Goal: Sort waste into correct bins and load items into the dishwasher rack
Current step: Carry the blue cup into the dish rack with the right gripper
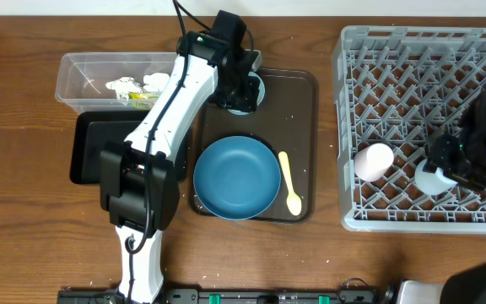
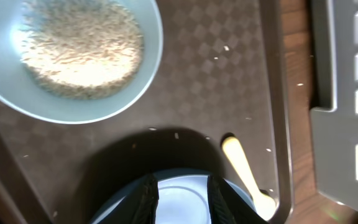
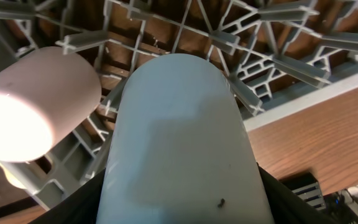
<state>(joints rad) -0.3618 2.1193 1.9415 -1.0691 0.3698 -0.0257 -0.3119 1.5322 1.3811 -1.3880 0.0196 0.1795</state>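
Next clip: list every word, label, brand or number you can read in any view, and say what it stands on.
No text can be read in any view.
The printed wrapper in the clear bin: coloured print, too small to read.
The light blue cup, pink cup, bowl, plate, spoon and rack: no markings visible.

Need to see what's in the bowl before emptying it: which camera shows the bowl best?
Left wrist: the bowl fills the upper left, its rice plainly visible. Overhead shows only a sliver of its rim beside the left arm. Right wrist shows none of it.
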